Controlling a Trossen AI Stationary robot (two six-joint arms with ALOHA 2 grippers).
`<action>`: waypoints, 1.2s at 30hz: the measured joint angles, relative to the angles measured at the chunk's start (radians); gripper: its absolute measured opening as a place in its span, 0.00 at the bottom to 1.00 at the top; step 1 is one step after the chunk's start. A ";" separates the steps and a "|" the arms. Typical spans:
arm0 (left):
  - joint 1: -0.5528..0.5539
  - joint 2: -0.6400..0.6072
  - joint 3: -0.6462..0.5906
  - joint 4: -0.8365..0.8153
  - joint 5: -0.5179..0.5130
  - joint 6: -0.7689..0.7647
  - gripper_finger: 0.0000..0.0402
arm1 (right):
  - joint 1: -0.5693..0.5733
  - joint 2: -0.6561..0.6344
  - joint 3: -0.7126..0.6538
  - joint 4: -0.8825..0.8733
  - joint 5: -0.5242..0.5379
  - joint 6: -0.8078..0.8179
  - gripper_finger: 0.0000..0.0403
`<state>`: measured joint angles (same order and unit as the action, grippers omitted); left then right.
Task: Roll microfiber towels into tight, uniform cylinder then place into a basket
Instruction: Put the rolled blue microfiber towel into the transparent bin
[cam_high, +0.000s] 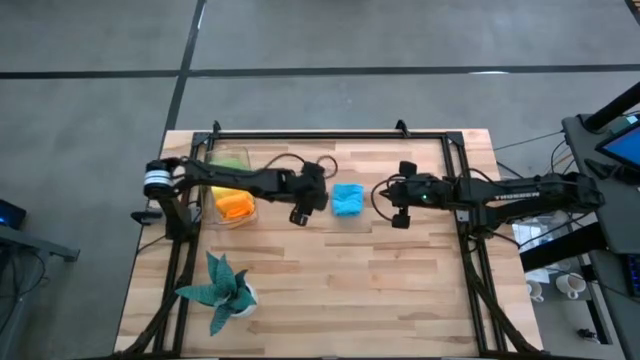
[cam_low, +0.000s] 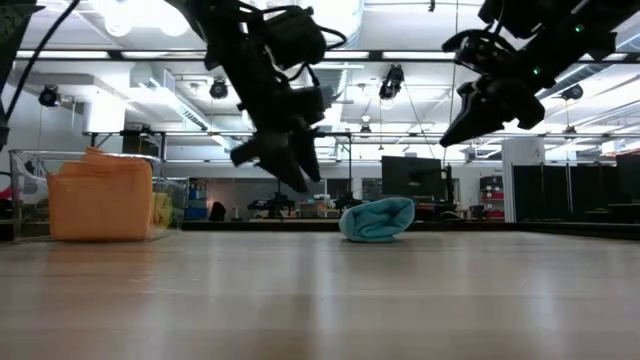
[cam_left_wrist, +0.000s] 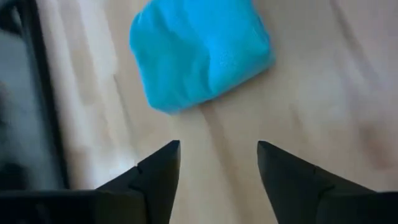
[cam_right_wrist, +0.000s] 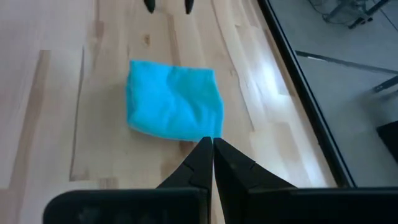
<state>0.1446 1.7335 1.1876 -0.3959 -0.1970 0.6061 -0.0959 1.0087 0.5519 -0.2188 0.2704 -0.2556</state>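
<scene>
Blue towel (cam_high: 347, 200) bunched into a loose roll, lying on the wooden desk (cam_high: 330, 290) near its middle, between the two pincers and touched by neither. Left pincer (cam_high: 300, 215) just beside the towel, raised above the desk, fingers (cam_left_wrist: 163, 163) spread apart and holding nothing. Right pincer (cam_high: 401, 221) on the towel's other side, also raised, fingers pressed together and empty. Orange towel (cam_high: 235, 206), a yellow one and a green one (cam_high: 228, 160) sitting in the clear basket (cam_high: 243, 221) at the desk's left side.

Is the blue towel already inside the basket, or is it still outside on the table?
Outside. The blue towel lies bunched on the bare table, apart from the basket.
</scene>
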 joint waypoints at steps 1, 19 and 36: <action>-0.012 0.013 0.004 0.010 -0.036 0.068 0.50 | 0.000 -0.006 -0.011 0.013 0.001 0.009 0.02; -0.048 0.246 -0.013 0.422 -0.145 0.559 0.51 | 0.000 0.009 -0.016 0.058 0.019 0.042 0.02; -0.041 0.303 -0.010 0.555 -0.009 0.696 0.49 | 0.000 0.009 -0.016 0.077 0.019 0.073 0.02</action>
<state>0.1032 2.0368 1.1780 0.1593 -0.2058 1.3019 -0.0956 1.0176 0.5362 -0.1416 0.2890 -0.1825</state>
